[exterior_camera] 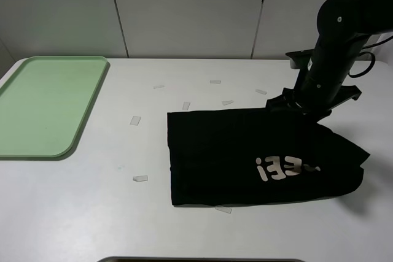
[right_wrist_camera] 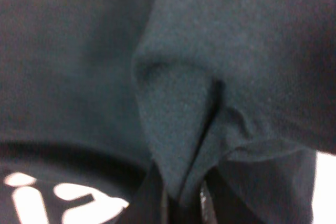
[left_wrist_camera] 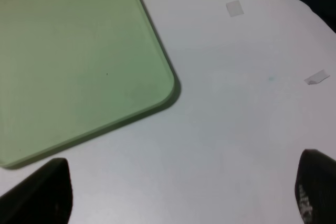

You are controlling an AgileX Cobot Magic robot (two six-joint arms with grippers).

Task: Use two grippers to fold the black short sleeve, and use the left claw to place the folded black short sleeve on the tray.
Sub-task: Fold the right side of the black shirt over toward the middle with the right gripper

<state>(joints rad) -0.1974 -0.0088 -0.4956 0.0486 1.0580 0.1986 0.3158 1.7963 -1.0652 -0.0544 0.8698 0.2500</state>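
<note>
Exterior high shows us the black short sleeve (exterior_camera: 245,157) lying partly folded right of centre on the white table (exterior_camera: 184,231), white lettering up, well apart from the tray (exterior_camera: 49,105) at the left edge of the frame. At the shirt's upper right edge we see the right gripper (right_wrist_camera: 181,203) clenched on a pinch of black cloth. Our left gripper (left_wrist_camera: 178,198) hangs released, jaws wide and empty, over bare table near a tray corner.

A robotics lab test station, plain and clinical. A bare white counter (exterior_camera: 184,231) dotted with small clear tape markers (exterior_camera: 140,178) sits before blank white wall panels (exterior_camera: 184,10) with dark seams. A bulky black jointed robot arm (exterior_camera: 334,53) stands over the counter.
</note>
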